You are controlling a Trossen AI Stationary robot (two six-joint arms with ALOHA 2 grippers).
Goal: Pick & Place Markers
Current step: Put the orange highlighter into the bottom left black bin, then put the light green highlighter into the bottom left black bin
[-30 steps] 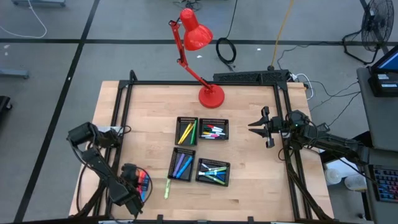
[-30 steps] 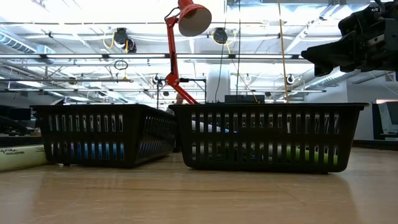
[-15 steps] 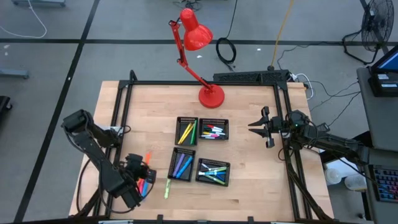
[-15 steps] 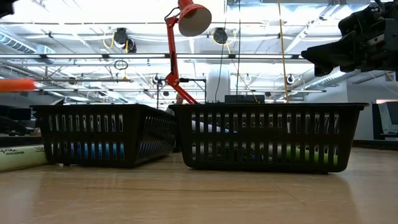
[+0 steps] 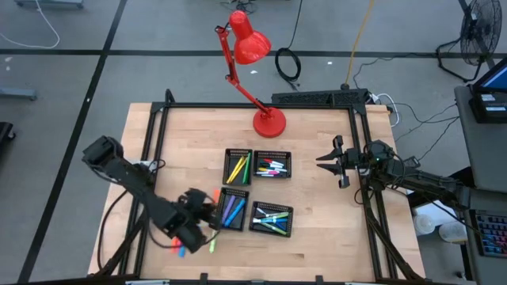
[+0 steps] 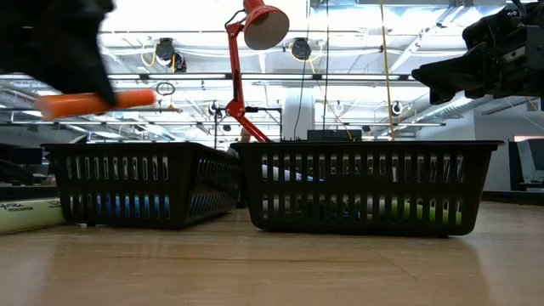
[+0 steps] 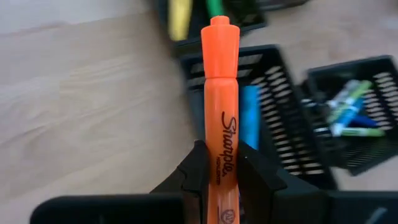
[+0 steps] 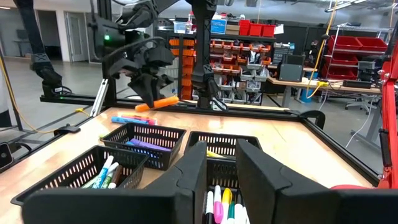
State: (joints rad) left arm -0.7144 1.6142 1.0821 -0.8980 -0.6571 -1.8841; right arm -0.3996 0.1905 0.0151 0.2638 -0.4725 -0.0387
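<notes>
Lying on a wooden table [image 5: 317, 229], largest first: a red desk lamp [image 5: 252, 71] at the far edge and four black mesh trays [image 5: 258, 192] mid-table, sorting yellow-green, pink-capped, blue-purple and blue-green markers [image 5: 269, 220]. Hovering just beside the blue-purple tray, left gripper [image 5: 207, 212], jaws clamping an orange highlighter [image 7: 220, 106] above the table; waiting well apart at the right edge, right gripper [image 5: 326, 161], jaws parted and gripping nothing. Resting loose near the front edge: a yellow-green marker [image 5: 212, 241].

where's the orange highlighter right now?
The orange highlighter is clamped in the left gripper, held in the air beside the near-left black mesh tray of blue and purple markers, in the high view.
</notes>
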